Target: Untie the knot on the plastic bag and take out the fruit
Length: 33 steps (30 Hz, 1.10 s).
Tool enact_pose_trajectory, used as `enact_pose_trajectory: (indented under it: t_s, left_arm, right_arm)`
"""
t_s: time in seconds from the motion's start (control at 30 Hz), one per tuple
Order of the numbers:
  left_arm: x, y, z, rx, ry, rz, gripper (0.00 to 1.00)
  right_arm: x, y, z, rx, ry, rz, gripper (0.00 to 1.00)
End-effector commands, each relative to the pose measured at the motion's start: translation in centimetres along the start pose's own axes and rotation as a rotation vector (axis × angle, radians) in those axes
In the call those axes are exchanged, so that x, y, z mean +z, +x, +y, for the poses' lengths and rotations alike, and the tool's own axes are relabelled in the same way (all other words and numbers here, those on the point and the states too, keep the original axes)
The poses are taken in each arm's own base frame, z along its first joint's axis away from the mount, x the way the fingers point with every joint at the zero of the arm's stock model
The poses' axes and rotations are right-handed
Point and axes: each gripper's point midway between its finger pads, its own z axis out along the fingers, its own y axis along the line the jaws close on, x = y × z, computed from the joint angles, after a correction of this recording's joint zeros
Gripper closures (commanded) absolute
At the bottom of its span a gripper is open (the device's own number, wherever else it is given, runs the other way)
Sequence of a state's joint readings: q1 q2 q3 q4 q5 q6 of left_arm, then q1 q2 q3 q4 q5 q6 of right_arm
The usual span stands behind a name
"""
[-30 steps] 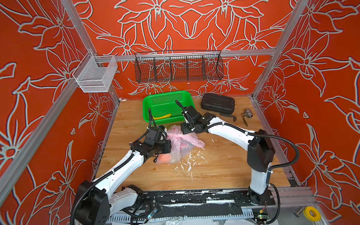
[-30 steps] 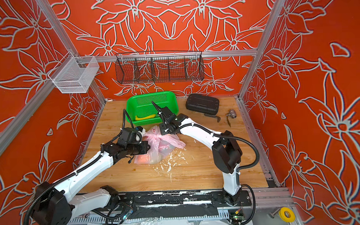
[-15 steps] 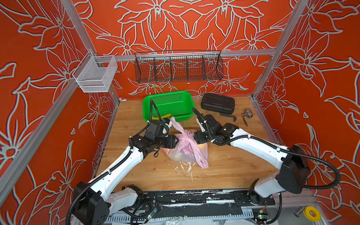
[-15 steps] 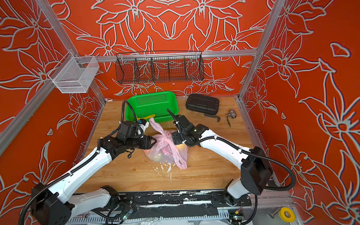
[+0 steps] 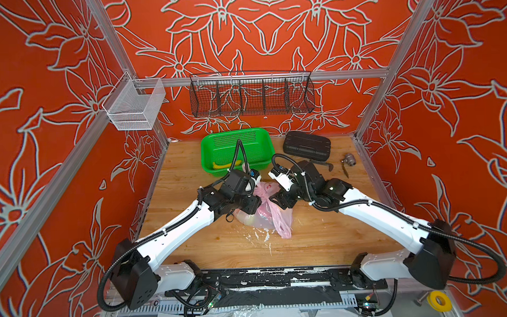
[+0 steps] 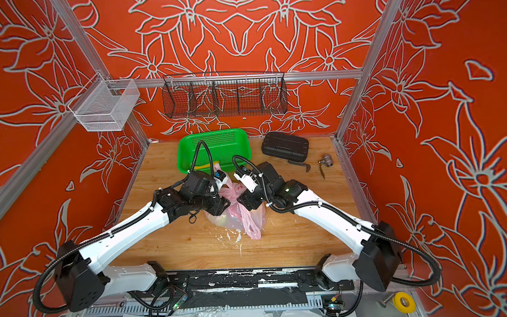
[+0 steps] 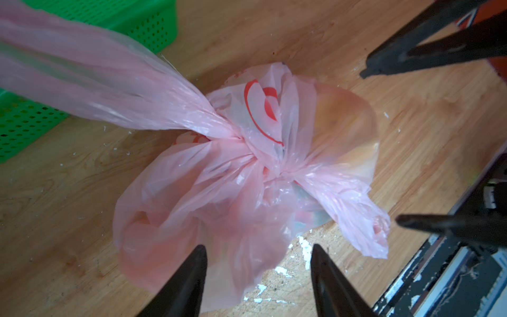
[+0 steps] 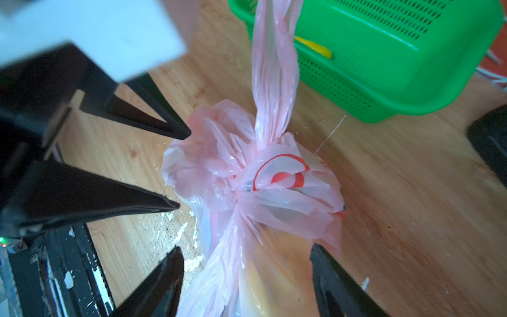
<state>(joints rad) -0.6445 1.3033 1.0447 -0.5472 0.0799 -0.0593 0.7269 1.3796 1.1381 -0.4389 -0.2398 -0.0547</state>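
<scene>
The plastic bag (image 5: pixel 270 215) lies crumpled in the middle of the wooden table. Its knot (image 7: pixel 258 156) is tied; it also shows in the right wrist view as the knot (image 8: pixel 241 189). One handle loop (image 8: pixel 274 68) stretches from it toward the green basket; the second loop (image 5: pixel 282 226) trails toward the front. The fruit (image 8: pixel 274 274) shows only as orange-yellow blur through the plastic. My left gripper (image 7: pixel 258 255) hangs open just above the bag, nothing between its fingers. My right gripper (image 8: pixel 247 258) is open too, its fingers astride the bag's near side. In both top views the left gripper (image 5: pixel 255 205) and right gripper (image 5: pixel 277 200) face each other over the knot.
A green basket (image 5: pixel 263 153) with a yellow banana (image 5: pixel 222 165) stands right behind the bag. A black case (image 5: pixel 307 145) and a small metal fitting (image 5: pixel 348 160) lie at the back right. White flakes (image 5: pixel 258 237) litter the wood in front of the bag.
My left gripper has opened and let go of the bag. The bag has come a little to the right, and the right arm has swung out to the right; both grippers now hover by the knot.
</scene>
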Motion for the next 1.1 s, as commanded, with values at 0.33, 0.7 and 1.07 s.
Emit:
enact_pose_trajectory:
  t_s: [0.33,0.7,1.07]
  left_arm:
    - [3.1,1.2,0.1,-0.015,0.014,0.036,0.60]
    - [2.7,1.5,2.7,-0.175,-0.038,-0.022,1.00]
    - [0.6,3.8,6.5,-0.371,-0.085,-0.065,1.00]
  right_arm:
    - [5.4,1.3,-1.4,0.105,-0.110,0.124,0.61]
    - [4.2,0.1,-1.9,0.250,-0.142,-0.005,1.00]
    - [1.0,0.1,-6.3,0.503,-0.127,-0.182,1.00]
